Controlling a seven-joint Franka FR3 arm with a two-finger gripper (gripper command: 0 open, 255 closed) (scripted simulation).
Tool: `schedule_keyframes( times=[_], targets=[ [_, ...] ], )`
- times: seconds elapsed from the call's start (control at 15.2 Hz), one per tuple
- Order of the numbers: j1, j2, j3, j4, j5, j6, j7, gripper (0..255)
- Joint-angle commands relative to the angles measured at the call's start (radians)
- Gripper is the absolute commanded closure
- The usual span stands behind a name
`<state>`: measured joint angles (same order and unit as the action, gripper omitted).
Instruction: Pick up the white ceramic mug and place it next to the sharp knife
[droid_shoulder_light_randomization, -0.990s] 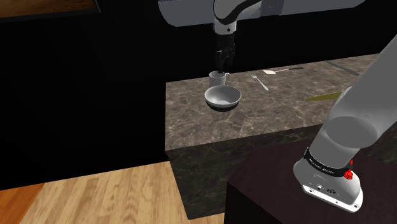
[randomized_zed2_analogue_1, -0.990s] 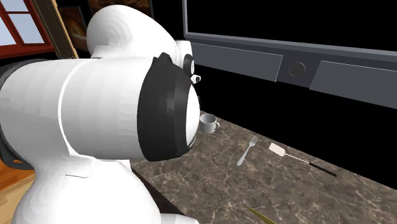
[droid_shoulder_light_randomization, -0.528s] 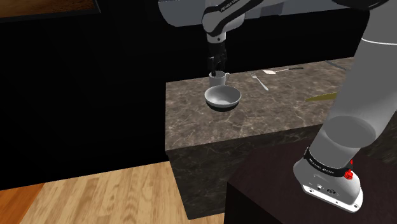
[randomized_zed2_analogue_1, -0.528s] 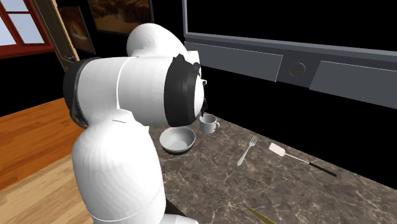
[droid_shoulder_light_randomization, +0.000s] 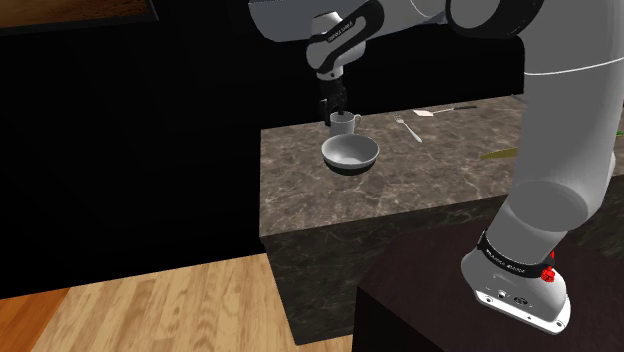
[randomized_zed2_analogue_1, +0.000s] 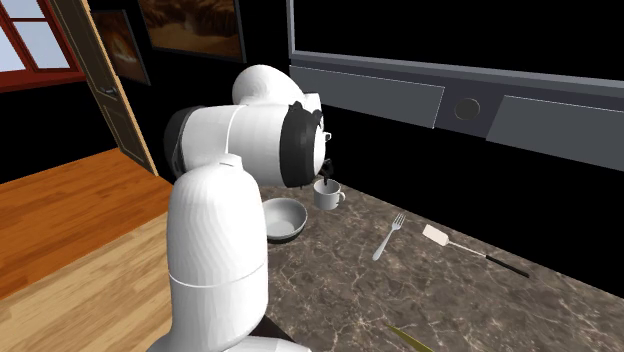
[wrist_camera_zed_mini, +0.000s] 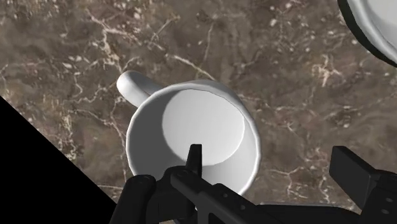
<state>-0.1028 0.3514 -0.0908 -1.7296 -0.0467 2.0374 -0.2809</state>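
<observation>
A white mug stands upright near the far edge of the dark marbled counter; it also shows in the second exterior view. My black gripper hangs just above it. In the wrist view the gripper is open. One finger is over the inside of the mug. The other finger is outside the rim, on the side away from the handle. A thin yellow-green knife lies toward the counter's near edge, with its tip showing beside the arm.
A grey bowl sits right in front of the mug, and its rim shows close to the gripper. A fork and a spatula lie further along the counter. A wood floor lies below the counter's end.
The arm has swung toward the shoulder view's left, uncovering the bowl in the second exterior view. The gripper has shifted left and come down over the mug. The mug has not moved.
</observation>
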Motion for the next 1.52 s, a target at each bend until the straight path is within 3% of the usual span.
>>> schedule_keyframes(
  times=[0.0,0.33,0.86,0.92,1.45],
  targets=[
    [-0.003,0.023,-0.001,0.006,0.001,0.017,-0.003,0],
    [-0.006,0.051,-0.001,-0.030,0.002,0.082,-0.004,0],
    [-0.006,0.051,-0.001,-0.030,0.002,0.082,-0.004,0],
    [-0.006,0.051,-0.001,-0.030,0.002,0.082,-0.004,255],
    [-0.006,0.051,-0.001,-0.030,0.002,0.082,-0.004,255]
  ],
)
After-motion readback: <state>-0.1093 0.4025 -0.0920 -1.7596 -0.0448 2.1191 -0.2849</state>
